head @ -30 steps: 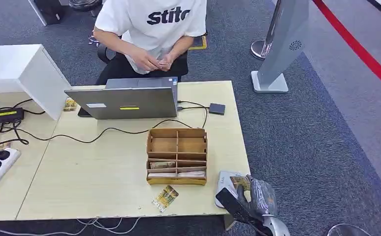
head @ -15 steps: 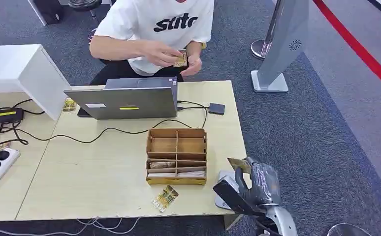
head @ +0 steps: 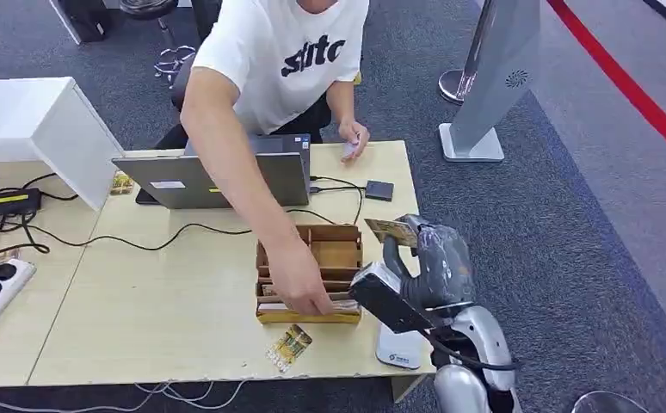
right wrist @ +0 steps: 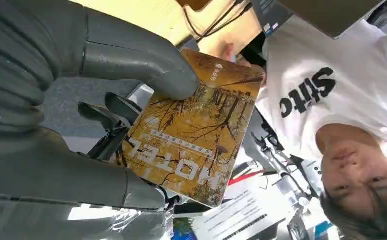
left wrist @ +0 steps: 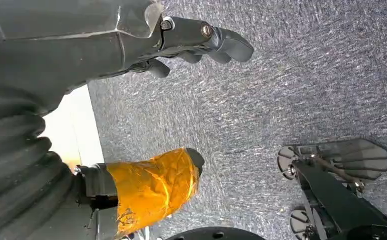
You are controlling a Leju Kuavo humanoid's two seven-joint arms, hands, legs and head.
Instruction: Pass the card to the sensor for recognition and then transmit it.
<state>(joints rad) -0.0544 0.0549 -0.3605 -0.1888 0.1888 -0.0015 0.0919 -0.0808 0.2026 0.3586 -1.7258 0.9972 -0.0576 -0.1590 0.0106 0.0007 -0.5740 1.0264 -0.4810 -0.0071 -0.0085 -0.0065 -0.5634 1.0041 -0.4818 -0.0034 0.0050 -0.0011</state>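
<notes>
Head view: risk of a clash, judging by how close things stand. Right hand [head: 428, 258] raised above the table edge, gripping the card [head: 391, 231] at its top, just beside the wooden organizer [head: 334, 245] where a person's hand [head: 299, 284] reaches in. Could brush that forearm if swung across toward the person. White sensor pad [head: 398, 348] below and just behind the hand, near the table corner; whether recognition is done cannot be told. 2 spare cards [head: 289, 347] flat on the table, well apart from the hand.

Left wrist view: left hand [left wrist: 181, 42] hanging over grey carpet, fingers loosely apart, nothing in it.

Right wrist view: card [right wrist: 196, 127] pinched by its near end between thumb and fingers [right wrist: 141, 62], most of it jutting free. Could pivot or slip out in a quick handover.
</notes>
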